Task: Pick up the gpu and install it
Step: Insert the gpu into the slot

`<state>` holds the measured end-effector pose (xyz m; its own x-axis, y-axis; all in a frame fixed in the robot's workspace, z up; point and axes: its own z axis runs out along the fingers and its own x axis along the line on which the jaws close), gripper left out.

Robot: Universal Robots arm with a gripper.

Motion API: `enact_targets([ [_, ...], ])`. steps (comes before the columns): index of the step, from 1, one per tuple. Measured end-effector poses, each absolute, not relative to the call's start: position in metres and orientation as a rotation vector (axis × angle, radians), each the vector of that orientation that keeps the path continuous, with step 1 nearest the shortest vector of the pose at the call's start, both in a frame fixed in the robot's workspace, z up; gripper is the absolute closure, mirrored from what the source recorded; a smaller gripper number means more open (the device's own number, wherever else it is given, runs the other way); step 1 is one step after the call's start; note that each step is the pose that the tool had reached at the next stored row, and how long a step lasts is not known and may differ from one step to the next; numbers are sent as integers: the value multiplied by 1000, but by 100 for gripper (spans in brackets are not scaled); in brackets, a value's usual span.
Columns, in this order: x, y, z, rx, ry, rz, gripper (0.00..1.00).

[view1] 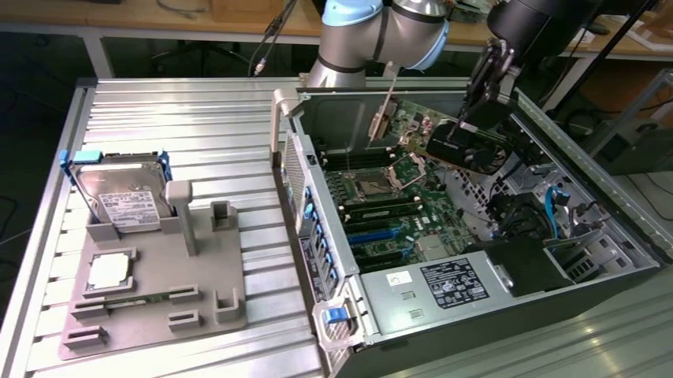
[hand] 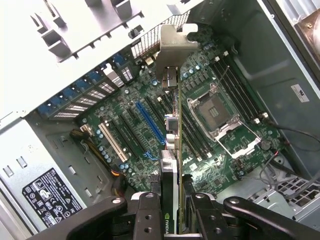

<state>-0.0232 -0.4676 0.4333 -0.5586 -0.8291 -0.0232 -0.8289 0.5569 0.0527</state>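
NVIDIA logo is showing on the green circuit-board gpu card with black cooler block (hand: pixel 170 165), right in the pincer (hand: pixel 173 210) grip. Black rectangular power-supply label (hand: pixel 50 197), well apart from the pincer, is showing certification marks, but the fine print isn't reading. Small white sticker on the grey case wall (hand: pixel 300 92) and white label on the silver hard drive (view1: pixel 126 201), both well apart from the pincer, aren't reading either.

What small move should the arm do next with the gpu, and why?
Probably lower it slowly toward the blue slot: the claw holds the gpu edge-down above the motherboard, not yet seated.
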Motion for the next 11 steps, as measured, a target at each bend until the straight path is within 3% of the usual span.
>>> enact_targets([
  [11, -23, -468, 432, 1487, -2761, -90, 73],
])
